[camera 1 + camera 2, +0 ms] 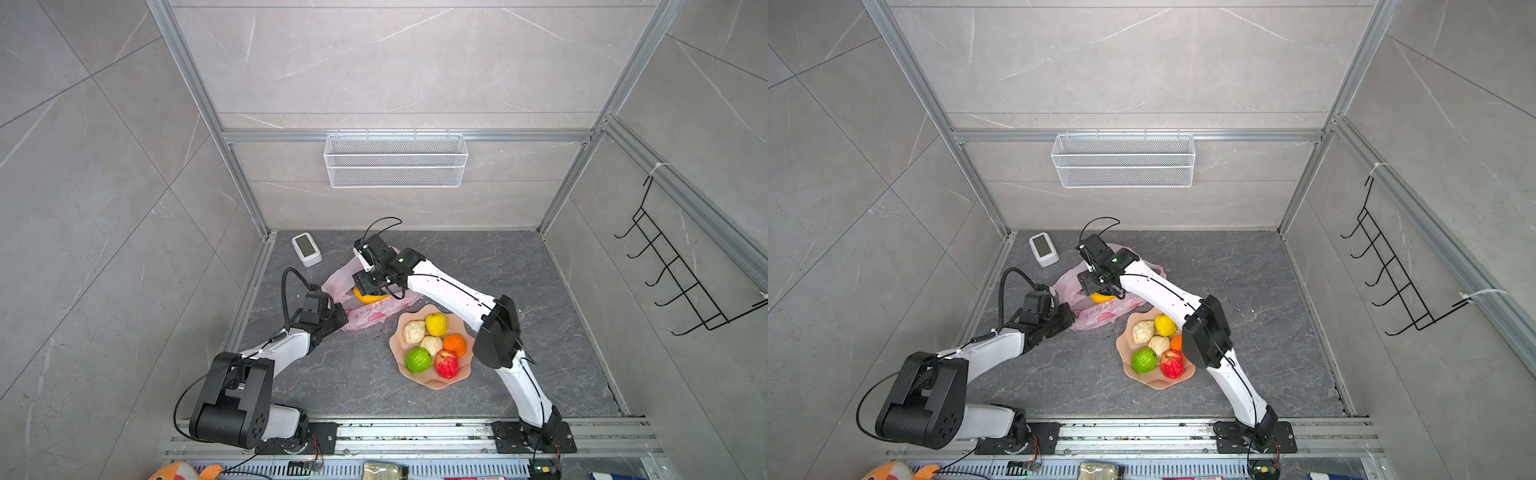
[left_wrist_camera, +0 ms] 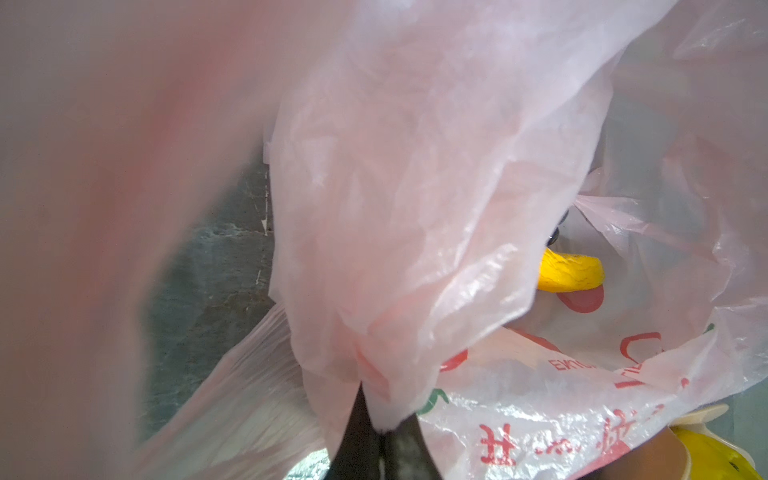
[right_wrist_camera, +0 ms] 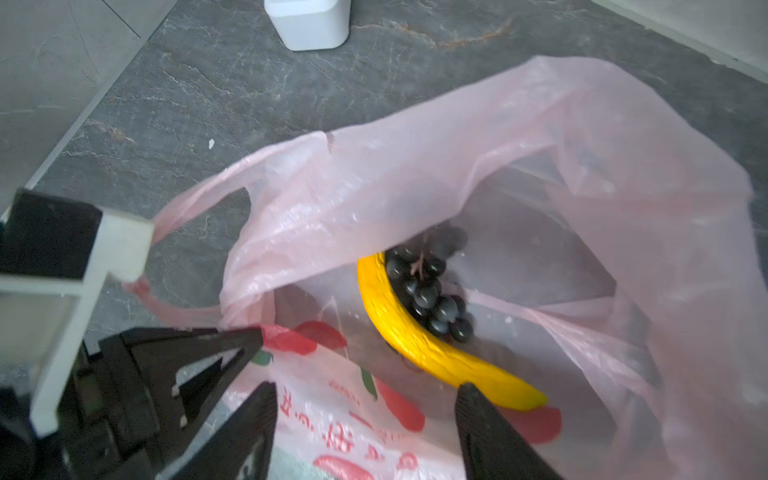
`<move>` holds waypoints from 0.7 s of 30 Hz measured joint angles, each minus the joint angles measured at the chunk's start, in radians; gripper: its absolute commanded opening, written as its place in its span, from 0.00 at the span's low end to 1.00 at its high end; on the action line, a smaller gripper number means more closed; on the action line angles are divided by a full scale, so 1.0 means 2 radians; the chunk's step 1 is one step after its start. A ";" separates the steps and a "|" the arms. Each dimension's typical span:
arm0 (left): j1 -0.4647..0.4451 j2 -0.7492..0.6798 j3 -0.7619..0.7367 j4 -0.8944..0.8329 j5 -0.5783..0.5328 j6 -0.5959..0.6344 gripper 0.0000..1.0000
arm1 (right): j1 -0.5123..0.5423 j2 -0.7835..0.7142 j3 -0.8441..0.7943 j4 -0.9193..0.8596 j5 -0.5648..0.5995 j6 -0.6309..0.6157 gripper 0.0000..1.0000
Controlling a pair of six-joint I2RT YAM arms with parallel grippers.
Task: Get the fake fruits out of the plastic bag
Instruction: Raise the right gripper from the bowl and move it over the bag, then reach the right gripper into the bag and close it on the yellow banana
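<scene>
While the left tool (image 2: 380,432) pinches its rim, the plastic bag (image 3: 415,166) gapes.

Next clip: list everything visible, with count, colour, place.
plastic bag: one, translucent pink, red print, table centre-left
banana: one, yellow, inside bag
grape bunch: one, dark purple, inside bag beside banana
plate: one, peach, front-right of bag
fruits on plate: six, two beige, yellow, orange, green, red
small device: one, white, table's back left
wire basket: one, white, back wall
hook rack: one, black, right wall
left end effector: one, black, shut on bag edge
right end effector: one, black, open above bag mouth
</scene>
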 measured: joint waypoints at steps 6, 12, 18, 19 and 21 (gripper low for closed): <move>0.000 0.007 0.000 0.003 0.005 0.000 0.00 | 0.000 0.136 0.201 -0.077 -0.023 -0.051 0.65; 0.000 0.005 0.000 0.003 0.003 0.000 0.00 | -0.001 0.172 0.204 -0.094 -0.026 -0.078 0.61; 0.000 -0.002 -0.001 0.003 -0.010 -0.003 0.00 | -0.006 0.173 0.181 -0.091 -0.022 -0.089 0.52; 0.000 -0.004 -0.001 0.002 -0.012 -0.004 0.00 | -0.007 0.173 0.181 -0.090 -0.022 -0.092 0.48; 0.000 -0.008 -0.003 0.002 -0.016 -0.006 0.00 | -0.008 0.175 0.181 -0.089 -0.022 -0.099 0.44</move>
